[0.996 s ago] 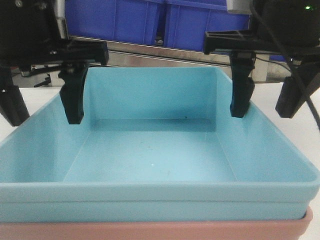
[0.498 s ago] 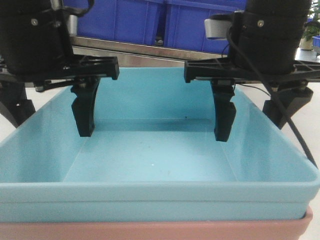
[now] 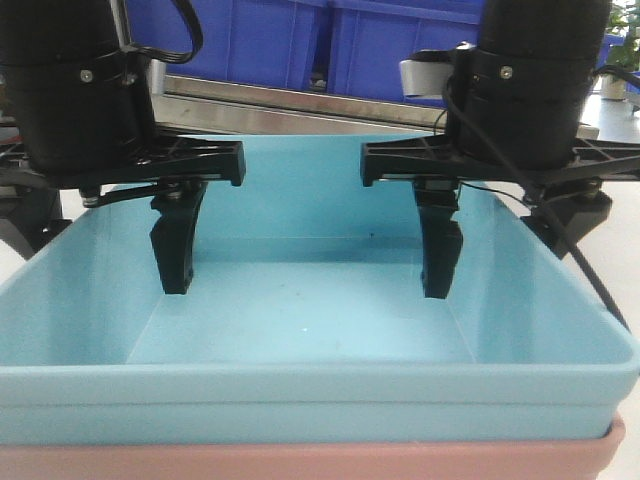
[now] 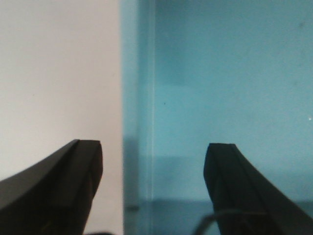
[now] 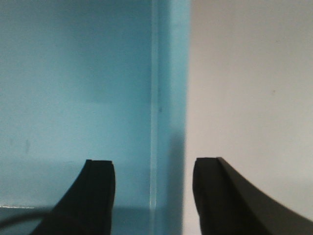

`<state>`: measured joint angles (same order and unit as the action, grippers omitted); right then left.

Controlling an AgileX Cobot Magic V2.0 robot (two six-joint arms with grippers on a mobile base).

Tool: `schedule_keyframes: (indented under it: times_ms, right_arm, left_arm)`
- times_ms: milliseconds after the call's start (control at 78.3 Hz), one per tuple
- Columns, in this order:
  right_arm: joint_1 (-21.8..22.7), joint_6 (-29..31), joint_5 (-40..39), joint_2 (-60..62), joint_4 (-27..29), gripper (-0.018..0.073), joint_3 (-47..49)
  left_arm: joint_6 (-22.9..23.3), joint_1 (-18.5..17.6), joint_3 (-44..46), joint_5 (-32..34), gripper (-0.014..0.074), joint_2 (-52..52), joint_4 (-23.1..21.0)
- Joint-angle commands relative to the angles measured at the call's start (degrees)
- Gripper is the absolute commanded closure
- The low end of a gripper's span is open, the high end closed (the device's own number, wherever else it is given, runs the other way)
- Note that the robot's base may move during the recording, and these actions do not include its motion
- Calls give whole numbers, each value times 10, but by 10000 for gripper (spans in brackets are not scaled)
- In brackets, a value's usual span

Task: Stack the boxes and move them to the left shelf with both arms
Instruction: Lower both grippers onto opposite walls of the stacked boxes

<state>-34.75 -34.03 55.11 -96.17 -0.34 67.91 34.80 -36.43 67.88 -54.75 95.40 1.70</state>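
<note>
The left gripper (image 4: 152,149) has its two black fingers (image 4: 222,166) spread wide, astride the side wall of the light blue tub (image 3: 300,400). In the left wrist view one finger sits at lower left over the white tabletop (image 4: 49,73), and the other at lower right inside the tub. The wall runs up the middle of the frame between them, with a gap on each side.

The right gripper (image 5: 154,164) mirrors this. Its fingers (image 5: 100,186) are also spread apart, one at lower left inside the tub and one at lower right over the tabletop. The opposite tub wall stands between them, untouched.

In the front view both black wrists fill the upper corners, each with an inner finger hanging down into the tub. The blue tub fills the centre and bottom of the frame, nested in the salmon pink tub (image 3: 300,462), whose rim shows along the bottom edge. Behind them, across the top, are a steel bar (image 3: 290,108) and dark blue bins (image 3: 260,40).
</note>
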Motion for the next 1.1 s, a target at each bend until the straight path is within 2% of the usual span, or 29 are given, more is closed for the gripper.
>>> schedule_keyframes:
  times_ms: [0, 383, 664, 817, 1085]
  right_arm:
    - [-15, 6, -9, 21, -3, 133, 15]
    - [-22, -18, -11, 21, -10, 133, 15]
    - [-22, -48, 5, 15, -38, 133, 15]
    - [-22, -48, 4, 15, -38, 133, 15]
    - [-22, -48, 4, 15, -38, 133, 15]
  left_arm:
    - [1, -3, 17, 8, 239, -21, -4]
    - [1, -3, 17, -14, 240, -21, -4]
    - [0, -3, 17, -22, 240, -21, -4]
    - [-13, -3, 17, -22, 240, -21, -24]
    - [-13, -3, 17, -21, 295, -21, -27]
